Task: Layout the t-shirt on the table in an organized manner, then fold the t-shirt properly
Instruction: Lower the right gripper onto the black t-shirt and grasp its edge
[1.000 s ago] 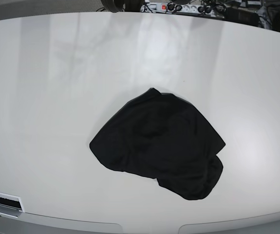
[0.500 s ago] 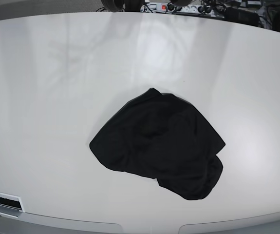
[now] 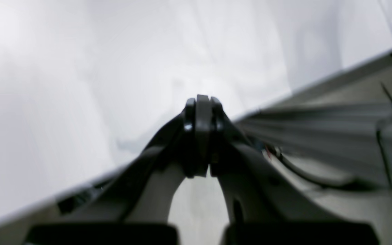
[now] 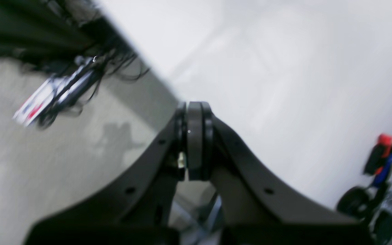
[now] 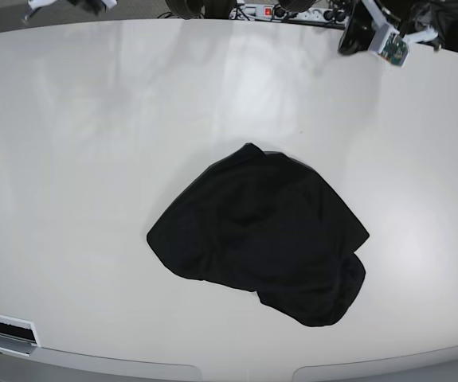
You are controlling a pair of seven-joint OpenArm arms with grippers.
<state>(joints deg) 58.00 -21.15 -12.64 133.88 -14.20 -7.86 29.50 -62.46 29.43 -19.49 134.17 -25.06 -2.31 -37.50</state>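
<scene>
The black t-shirt (image 5: 260, 243) lies crumpled in a rounded heap on the white table (image 5: 93, 159), right of centre and towards the near edge. In the left wrist view my left gripper (image 3: 201, 102) is shut with nothing in it, hovering over the table's edge (image 3: 80, 85). My right gripper (image 4: 194, 107) is also shut and holds nothing, above the same edge of the table (image 4: 267, 68). In the base view the left arm (image 5: 372, 32) shows at the far right corner and the right arm (image 5: 81, 5) at the far left. Both are far from the shirt.
A power strip with cables (image 5: 292, 12) lies beyond the table's far edge; it also shows as a power strip (image 4: 43, 98) on the floor. A black, red and blue object (image 4: 379, 163) sits at the right. A slotted panel (image 5: 1, 328) is at the near left corner.
Both arms have come into the base view along the table's far edge, at the left and right corners. The t-shirt has not moved.
</scene>
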